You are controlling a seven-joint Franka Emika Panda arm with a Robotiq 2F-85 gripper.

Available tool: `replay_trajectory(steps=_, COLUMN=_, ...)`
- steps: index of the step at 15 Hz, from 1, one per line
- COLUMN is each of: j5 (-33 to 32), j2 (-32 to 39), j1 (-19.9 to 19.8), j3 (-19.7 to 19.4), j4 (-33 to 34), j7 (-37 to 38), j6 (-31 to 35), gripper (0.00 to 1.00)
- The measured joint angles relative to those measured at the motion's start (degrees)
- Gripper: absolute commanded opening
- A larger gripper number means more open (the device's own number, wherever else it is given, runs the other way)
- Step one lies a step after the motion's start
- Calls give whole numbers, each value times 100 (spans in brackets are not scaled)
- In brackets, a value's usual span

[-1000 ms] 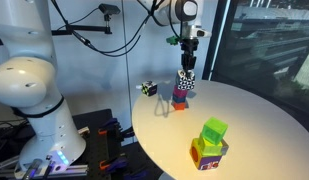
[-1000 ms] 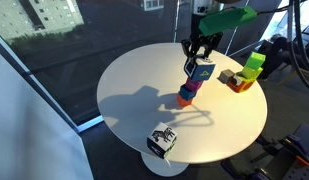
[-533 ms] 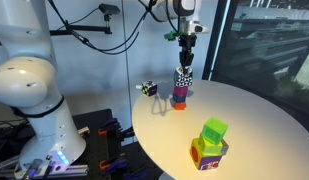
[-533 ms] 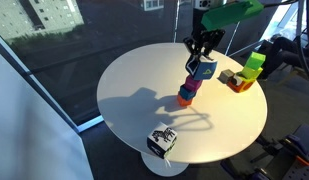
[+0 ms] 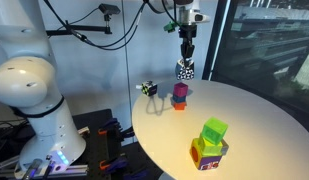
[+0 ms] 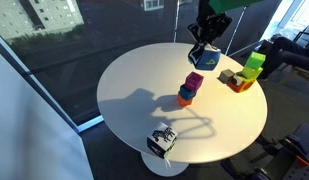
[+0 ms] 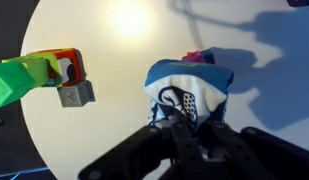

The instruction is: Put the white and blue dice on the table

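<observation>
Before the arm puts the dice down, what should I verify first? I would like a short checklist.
1. Gripper shut on dice: ok.
2. Dice hanging clear above magenta cube: ok.
3. Bare table beside the magenta cube for landing: ok.
4. Green stack away from the likely path: ok.
5. Firmness of the grip: cannot tell.

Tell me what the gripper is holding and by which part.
The gripper holds the white and blue dice in the air, pinched from above by a fold of its top.
</observation>
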Motion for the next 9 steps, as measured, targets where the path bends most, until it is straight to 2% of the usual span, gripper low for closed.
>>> replay_trajectory(steps=9, j5=-486, j2=61, j1=-133, j3=-196, j4=48, j7=904, j6=331, gripper=7)
